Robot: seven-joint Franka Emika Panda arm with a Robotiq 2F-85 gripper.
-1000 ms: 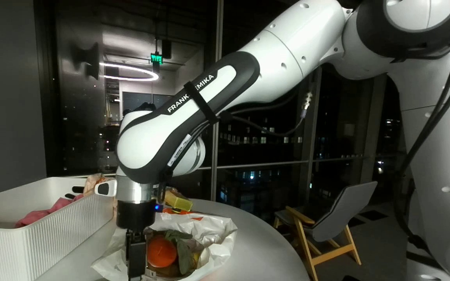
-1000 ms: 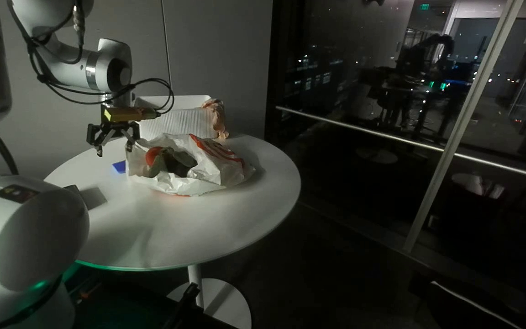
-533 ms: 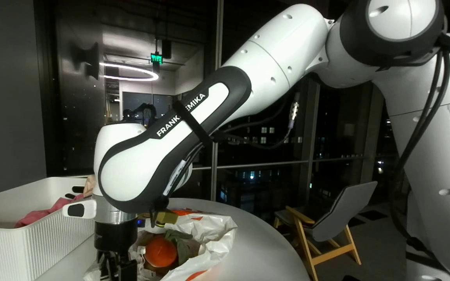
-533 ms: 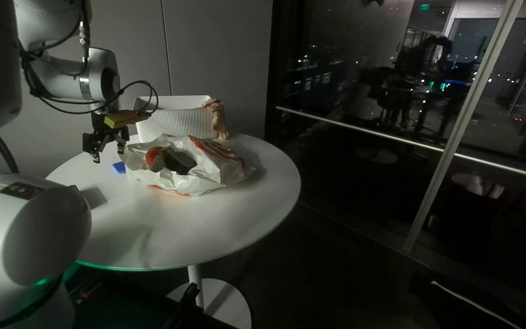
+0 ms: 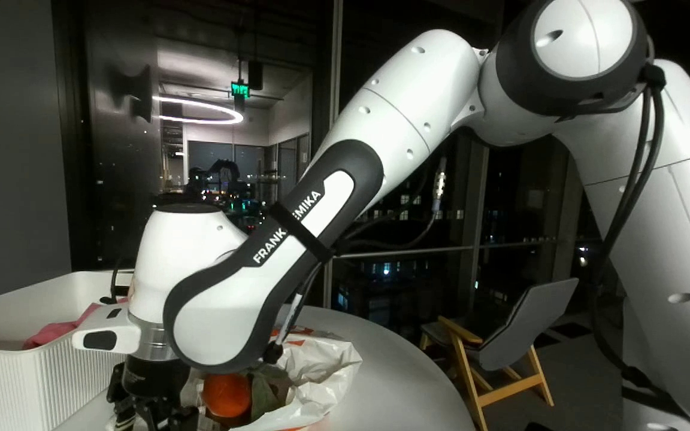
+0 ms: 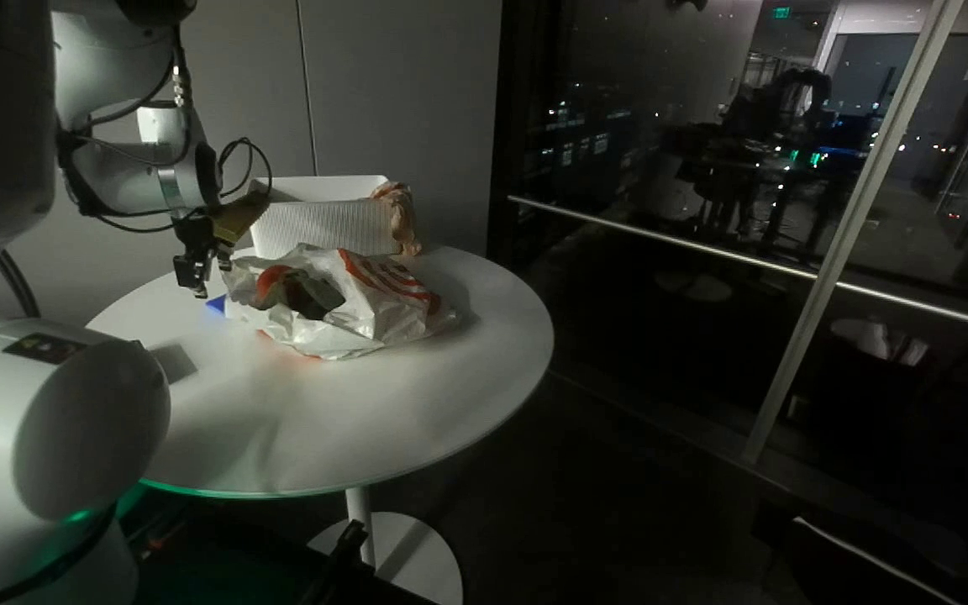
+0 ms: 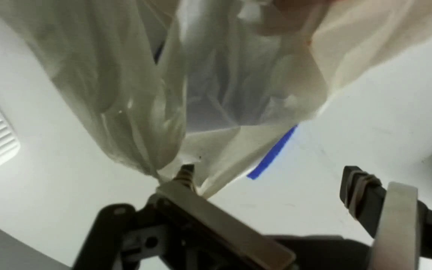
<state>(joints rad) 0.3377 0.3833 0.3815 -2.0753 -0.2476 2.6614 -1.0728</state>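
A crumpled white plastic bag (image 6: 391, 302) with orange print lies on the round table, its mouth gaping. Inside it show a round orange-red item (image 5: 226, 395) and a dark green leafy-looking item (image 5: 266, 398). My gripper (image 7: 268, 170) is low beside the bag, jaws wide apart. In the wrist view the left-hand finger (image 7: 186, 176) overlaps the bag's near corner and seems to touch it; the right-hand finger (image 7: 362, 195) stands clear over bare table. Nothing is clamped between them. The fingertips are cut off or hidden in an exterior view, where the gripper body (image 5: 156, 383) shows.
A white ribbed basket (image 5: 81, 371) with pink cloth (image 5: 51, 332) stands close by the gripper. Peach-coloured fabric (image 6: 400, 214) hangs over its end. A blue strip (image 7: 272, 153) is on the table (image 6: 349, 403), partly under the bag. A grey chair (image 5: 518, 335) stands beyond the table.
The arm has come down and the wrist has turned. The gripper has moved nearer the basket in an exterior view. The bag and its contents have slid slightly to the left in both exterior views.
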